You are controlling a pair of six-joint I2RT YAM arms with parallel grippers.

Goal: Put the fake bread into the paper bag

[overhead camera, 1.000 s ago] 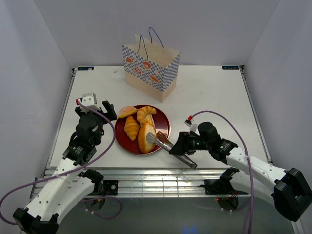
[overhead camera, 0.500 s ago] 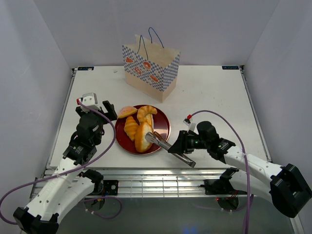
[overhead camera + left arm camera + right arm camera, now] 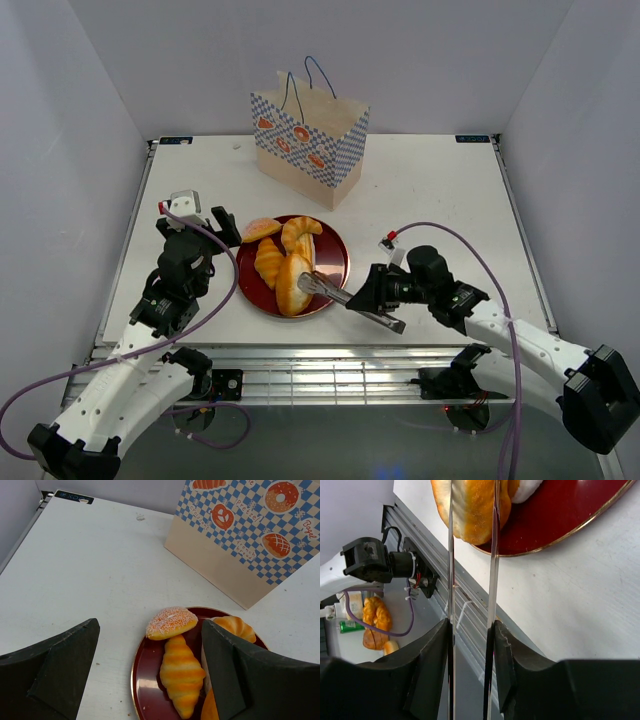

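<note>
While right claw (image 3: 370, 291) squeezes tongs (image 3: 342, 296): tips flank loaf (image 3: 294, 284)
Loaf axis: crosswise ahead of claw
Left claw (image 3: 150, 627): wide, empty

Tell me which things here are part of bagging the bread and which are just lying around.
Belong to the job: fake bread; paper bag; tongs, held in the right gripper, their tips on the nearest loaf.

Just lying about: red plate under the bread; small white scrap near the bag; spare pastries and green bottle below the table.
</note>
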